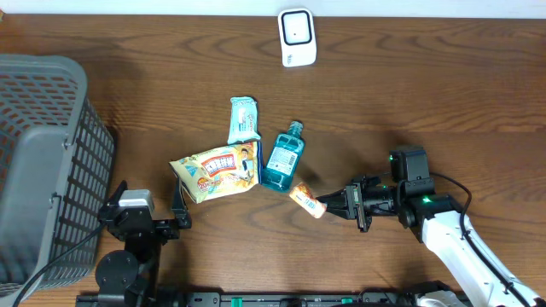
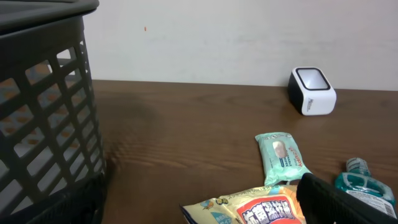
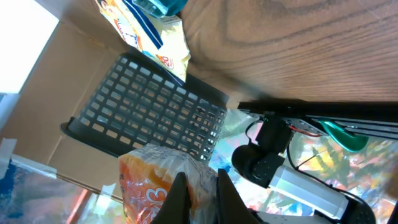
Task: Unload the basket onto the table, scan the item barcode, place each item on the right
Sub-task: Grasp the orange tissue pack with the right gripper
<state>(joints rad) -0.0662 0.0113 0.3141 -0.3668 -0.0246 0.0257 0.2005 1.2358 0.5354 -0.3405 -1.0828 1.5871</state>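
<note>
Right gripper (image 1: 328, 205): clamped on orange packet (image 1: 307, 202), just beside blue bottle (image 1: 282, 158).
Left gripper (image 1: 180, 210): wide, empty.
Technique: lift clear, carry to scanner (image 1: 297, 37) across the counter, face barcode at its window, hold steady.

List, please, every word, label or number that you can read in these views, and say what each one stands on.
Nothing can be quoted:
snack bag: large characters on red, too blurred to read.
mouthwash bottle: label print too small.
wipes pack: print too small.
orange packet: white marks, blurred.
scanner: no legible marking.
</note>
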